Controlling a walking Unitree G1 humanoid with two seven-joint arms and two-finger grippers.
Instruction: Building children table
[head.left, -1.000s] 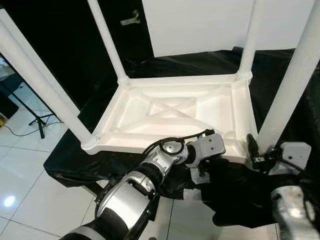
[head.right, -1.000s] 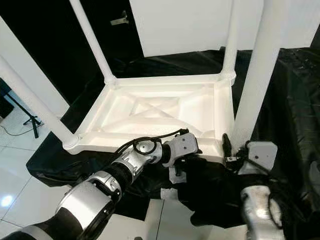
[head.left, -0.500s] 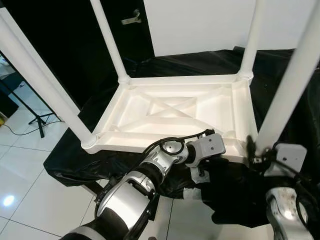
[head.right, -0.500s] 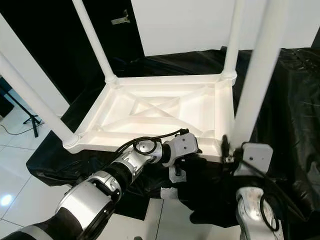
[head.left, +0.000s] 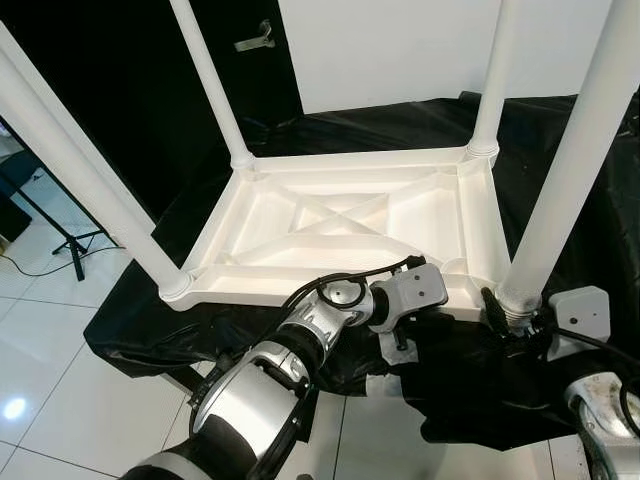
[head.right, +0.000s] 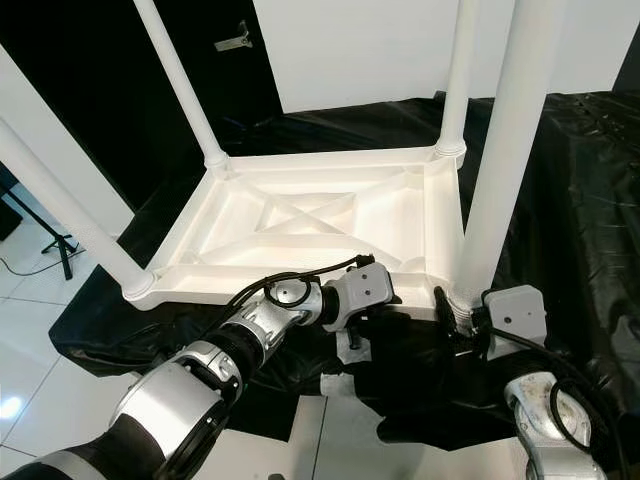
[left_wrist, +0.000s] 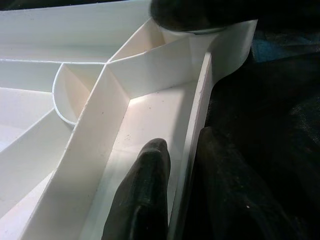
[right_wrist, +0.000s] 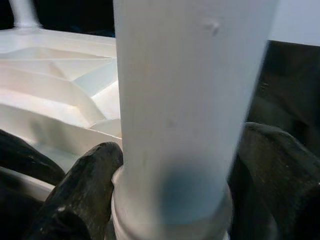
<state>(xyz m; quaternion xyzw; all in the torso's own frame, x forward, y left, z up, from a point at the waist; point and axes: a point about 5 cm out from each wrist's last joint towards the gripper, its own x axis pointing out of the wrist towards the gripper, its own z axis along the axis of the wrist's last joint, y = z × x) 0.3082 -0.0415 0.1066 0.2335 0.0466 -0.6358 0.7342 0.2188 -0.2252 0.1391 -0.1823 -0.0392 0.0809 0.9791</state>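
Note:
The white children table (head.left: 262, 225) lies upside down on a black cloth, its ribbed underside facing up and its legs pointing upward. My left gripper (left_wrist: 182, 190) is shut on the table's near rim, one finger (left_wrist: 142, 195) inside the rim and the other outside. At the near right corner, my right gripper (right_wrist: 172, 200) is shut around the base of the near-right leg (head.left: 560, 170), which stands in its corner socket (head.left: 515, 300). Its fingers (right_wrist: 85, 190) wrap the leg's collar.
Black cloth (head.left: 560, 130) covers the stand under the table and hangs over its front edge. White tiled floor (head.left: 60, 360) lies to the left, with a black tripod stand (head.left: 60, 240) on it. A white panel (head.left: 390, 50) and dark backdrop stand behind.
The near-right leg stands a little more upright in its corner. My right arm has swung outward to the right while holding the leg. The left gripper has stayed on the rim.

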